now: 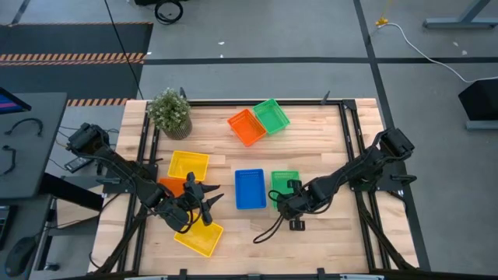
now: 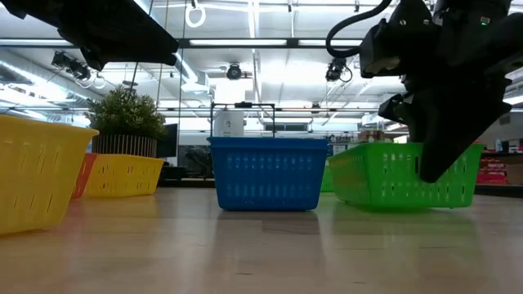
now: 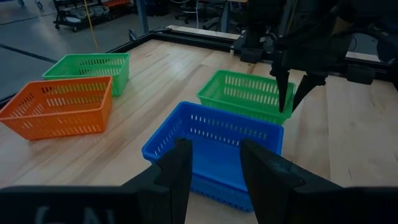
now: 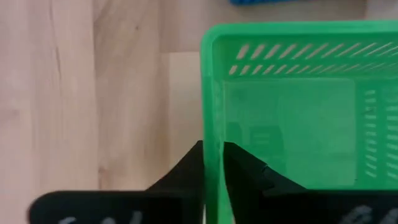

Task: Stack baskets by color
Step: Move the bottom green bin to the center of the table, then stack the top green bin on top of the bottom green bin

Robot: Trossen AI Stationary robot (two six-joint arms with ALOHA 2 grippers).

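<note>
My right gripper [image 4: 212, 163] points down over a green basket [image 1: 284, 182] that rests flat on the table right of a blue basket [image 1: 250, 189]. It is open, with one finger inside and one outside the green basket's near wall [image 4: 212, 93]. My left gripper [image 3: 214, 168] hangs open and empty left of the blue basket [image 3: 211, 140], among two yellow baskets [image 1: 189, 165] [image 1: 199, 238] and an orange one [image 1: 172, 185]. Another orange basket [image 1: 247, 127] and another green one [image 1: 271, 115] sit side by side at the far middle. My right gripper straddles the rim of the green basket's near wall [image 4: 213, 134] from above, one finger [image 4: 186, 171] outside and the other [image 4: 249, 168] inside. The fingers stand close against the rim; whether they touch it I cannot tell. The basket stands on the table.
A potted plant [image 1: 170, 113] stands at the far left corner. Black rails [image 1: 354, 148] run along the table's left, right and far edges. Bare wood lies near the front edge, between the yellow basket and my right gripper.
</note>
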